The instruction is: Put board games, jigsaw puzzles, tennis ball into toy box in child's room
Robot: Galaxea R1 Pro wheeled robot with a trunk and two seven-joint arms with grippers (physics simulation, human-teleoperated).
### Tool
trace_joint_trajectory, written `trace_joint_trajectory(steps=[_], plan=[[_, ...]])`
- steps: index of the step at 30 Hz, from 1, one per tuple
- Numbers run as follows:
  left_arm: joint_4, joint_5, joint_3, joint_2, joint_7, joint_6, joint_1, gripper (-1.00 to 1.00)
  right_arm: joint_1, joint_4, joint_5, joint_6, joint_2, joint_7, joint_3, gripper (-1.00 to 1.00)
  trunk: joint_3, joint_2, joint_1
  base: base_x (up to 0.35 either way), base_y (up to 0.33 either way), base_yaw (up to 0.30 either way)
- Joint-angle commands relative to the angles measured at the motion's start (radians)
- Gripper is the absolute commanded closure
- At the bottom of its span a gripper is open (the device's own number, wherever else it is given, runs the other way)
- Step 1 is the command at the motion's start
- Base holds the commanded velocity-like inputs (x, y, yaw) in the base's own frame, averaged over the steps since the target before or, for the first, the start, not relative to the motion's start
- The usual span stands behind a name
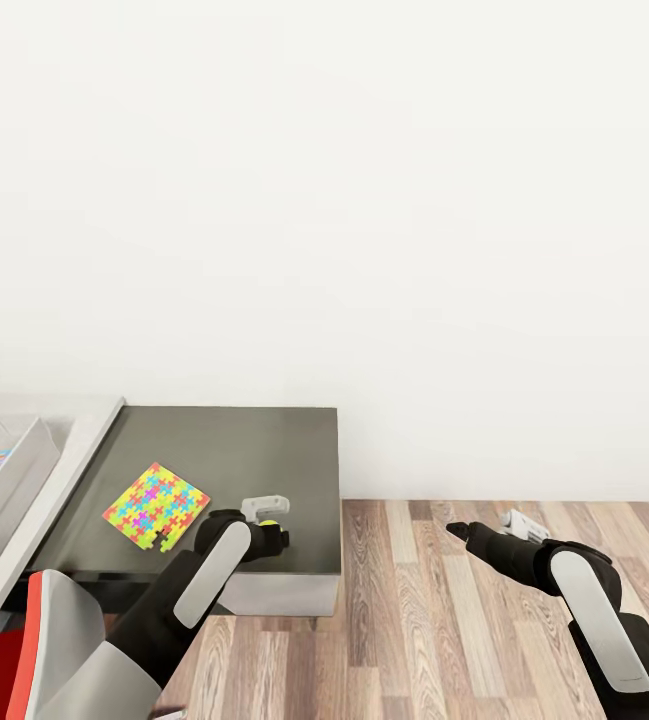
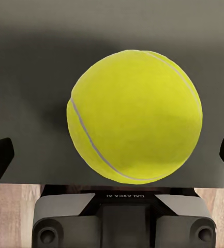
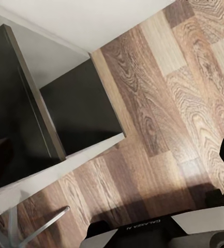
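A low dark grey cabinet (image 1: pixel 264 450) with a flat matte top stands at seven o'clock in the head view, its back edge against the plain white wall (image 1: pixel 364 200). Its pale grey front panel meets the wood plank floor (image 1: pixel 484 610), which spreads brown and beige from six to four o'clock. A red and white object (image 1: pixel 4 660) sits at eight o'clock.
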Motion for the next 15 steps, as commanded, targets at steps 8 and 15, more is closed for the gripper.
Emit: trace_joint_trajectory(steps=[8,15], plan=[[-0.001,0.01,-0.001,0.0,0.01,0.001,-0.001,-1.0,-0.001,-0.001,-0.011,0.002,0.0,-0.009,-0.001,-1.0,-0.002,-0.002,0.001,0.0,0.0,0.0],[-0.001,0.01,-0.001,0.0,0.01,0.001,-0.001,-1.0,-0.001,-0.002,-0.013,0.003,0.0,-0.008,-0.002,-1.0,-0.002,-0.002,0.001,0.0,0.0,0.0]])
